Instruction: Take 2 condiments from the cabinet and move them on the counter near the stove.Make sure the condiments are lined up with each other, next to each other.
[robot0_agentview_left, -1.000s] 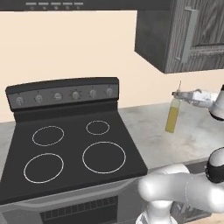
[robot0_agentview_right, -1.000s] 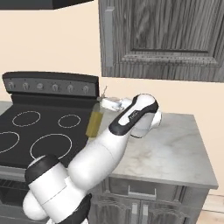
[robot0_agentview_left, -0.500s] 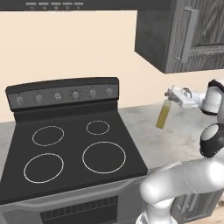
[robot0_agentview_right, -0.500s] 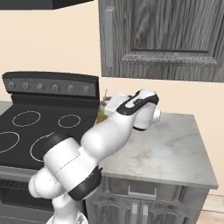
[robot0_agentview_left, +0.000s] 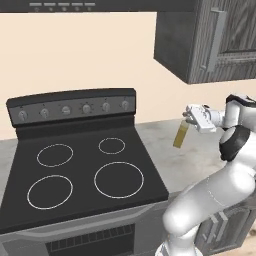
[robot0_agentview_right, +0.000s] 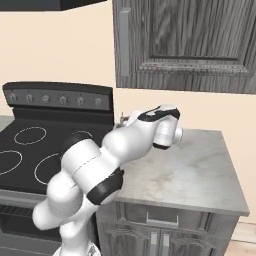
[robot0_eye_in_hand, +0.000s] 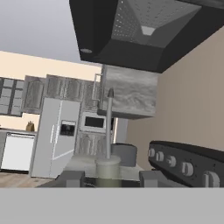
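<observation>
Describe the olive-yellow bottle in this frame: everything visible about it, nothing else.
The olive-yellow bottle is small, slim and translucent-looking, like plastic. The gripper holds it at its top, and its body hangs down and slightly tilted above the counter, just right of the stove; it appears clear of the stone. In the hand view its pale shoulder sits between the two fingertips, and its thin pointed nozzle rises from it. No label is visible.
</observation>
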